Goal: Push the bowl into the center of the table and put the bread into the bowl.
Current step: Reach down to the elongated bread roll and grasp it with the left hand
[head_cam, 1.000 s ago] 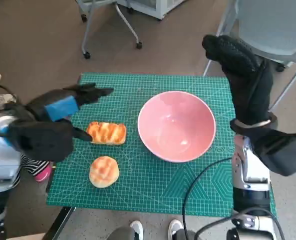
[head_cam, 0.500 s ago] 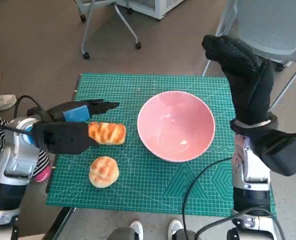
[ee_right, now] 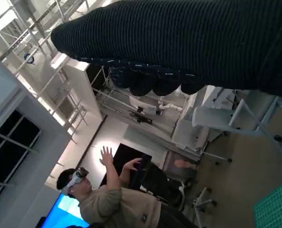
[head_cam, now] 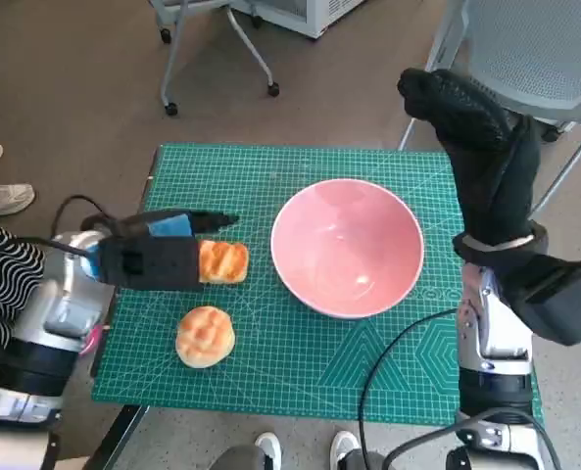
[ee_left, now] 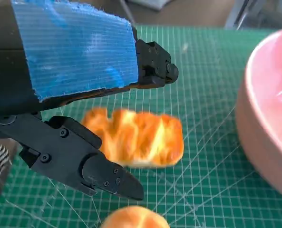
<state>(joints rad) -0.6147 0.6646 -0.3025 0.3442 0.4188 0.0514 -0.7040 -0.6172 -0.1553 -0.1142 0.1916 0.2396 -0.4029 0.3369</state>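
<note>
Near the table's left edge, your left hand (head_cam: 153, 260) sits low over the long bread roll (head_cam: 222, 261), fingers apart w/ one above the roll and one below in the left wrist view. They bracket it, but I can't tell if they're touching yet; nothing lifted, so call it spread and holding nothing. The roll (ee_left: 136, 137) lies flat on the green mat (head_cam: 270, 372), between the hand and the bowl.

Your right hand (head_cam: 471, 122) is raised up off the table's right edge, well apart from everything. Whether its fingers are curled or spread, I can't tell, and it carries nothing that shows.

Progress, as I judge it: the pink bowl (head_cam: 347, 247) stands upright roughly mid-table, a bit toward the right, so the push looks done or close to it. The bread step isn't done. Left to do: close on the roll, lift, carry to the bowl, drop.

Containers: the bowl is empty, inside bare. A round bun (head_cam: 205, 336) sits near the front left corner, just beside the roll, untouched.
</note>
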